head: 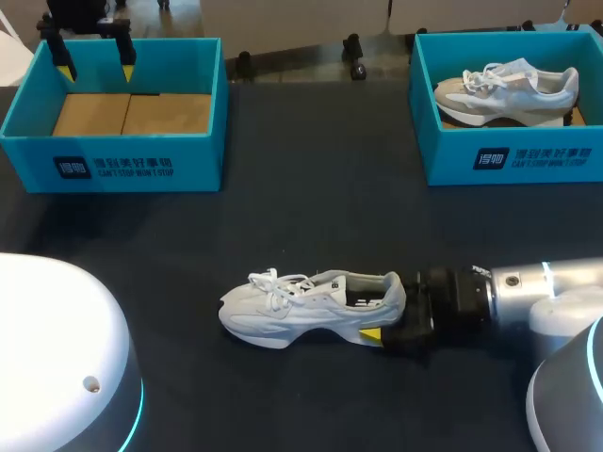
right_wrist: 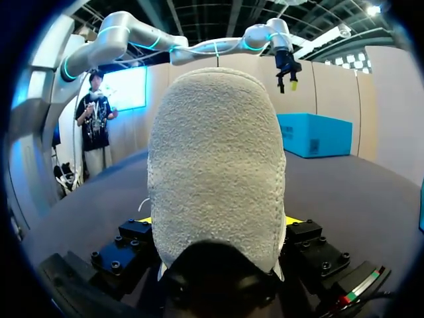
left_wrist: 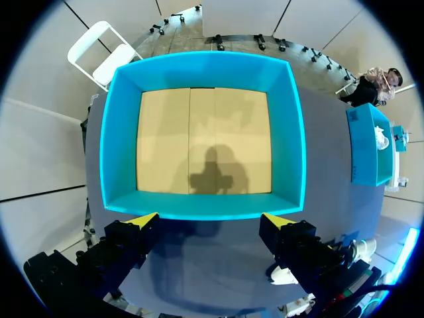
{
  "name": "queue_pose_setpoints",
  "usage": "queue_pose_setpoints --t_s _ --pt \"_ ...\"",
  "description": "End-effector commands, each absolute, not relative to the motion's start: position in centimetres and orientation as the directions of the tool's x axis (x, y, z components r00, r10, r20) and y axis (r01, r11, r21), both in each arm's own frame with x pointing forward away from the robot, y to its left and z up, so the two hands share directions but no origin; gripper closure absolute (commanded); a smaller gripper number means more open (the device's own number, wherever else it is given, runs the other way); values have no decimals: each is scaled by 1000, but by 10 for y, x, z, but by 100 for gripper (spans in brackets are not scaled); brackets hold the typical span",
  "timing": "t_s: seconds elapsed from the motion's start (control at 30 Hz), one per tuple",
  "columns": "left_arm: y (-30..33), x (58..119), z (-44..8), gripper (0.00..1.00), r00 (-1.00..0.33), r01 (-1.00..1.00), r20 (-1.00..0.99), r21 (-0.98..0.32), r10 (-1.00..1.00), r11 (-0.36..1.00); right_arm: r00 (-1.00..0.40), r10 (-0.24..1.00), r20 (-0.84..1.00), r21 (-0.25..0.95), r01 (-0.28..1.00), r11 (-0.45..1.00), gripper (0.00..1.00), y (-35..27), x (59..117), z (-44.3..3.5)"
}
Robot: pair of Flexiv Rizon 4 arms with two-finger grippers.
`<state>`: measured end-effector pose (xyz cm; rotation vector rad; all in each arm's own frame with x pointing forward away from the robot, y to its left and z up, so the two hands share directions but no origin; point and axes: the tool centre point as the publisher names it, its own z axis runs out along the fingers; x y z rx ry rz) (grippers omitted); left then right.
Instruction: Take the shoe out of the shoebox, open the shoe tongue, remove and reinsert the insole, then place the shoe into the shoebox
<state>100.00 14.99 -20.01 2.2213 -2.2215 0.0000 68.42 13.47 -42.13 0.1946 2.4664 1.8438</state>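
White shoe (head: 301,306) stands on its sole in the middle of the dark table (head: 311,169), outside either box, toe toward the left arm's side and laces up. The right arm (head: 556,287) comes in low over the table, and the right gripper (head: 388,320) is clamped on the shoe's heel; one yellow fingertip (head: 372,336) shows at the near side of the sole.

From the right wrist, the padded heel (right_wrist: 215,165) fills the space between the fingers of the right gripper (right_wrist: 218,222), a sliver of yellow showing at each side of it. Far ahead, the left arm (right_wrist: 199,50) arches over the table, and the left gripper (right_wrist: 286,83) hangs above a teal box (right_wrist: 315,136).

At the table's far left corner, the left gripper (head: 95,68) hovers over the left box (head: 113,155), holding nothing. From its wrist, the left gripper (left_wrist: 211,222) is spread wide above the near wall of the left box (left_wrist: 205,205), and its shadow falls on the bare cardboard floor (left_wrist: 199,132).

At the far right corner, the right box (head: 513,155) holds a second shoe (head: 509,89), standing on its sole.
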Motion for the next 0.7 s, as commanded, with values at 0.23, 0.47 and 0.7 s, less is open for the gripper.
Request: queue_pose_setpoints --t_s 0.23,0.47,0.7 --pt "150 1000 -200 0 0 -1000 0 0 -1000 0 -991 133 32 956 69 285 100 135 685 -420" --pt "150 1000 -200 0 0 -1000 0 0 -1000 0 -993 118 25 956 59 289 100 137 685 -419" --pt "150 1000 -200 0 0 -1000 0 0 -1000 0 -995 97 20 954 48 296 100 136 686 -418"
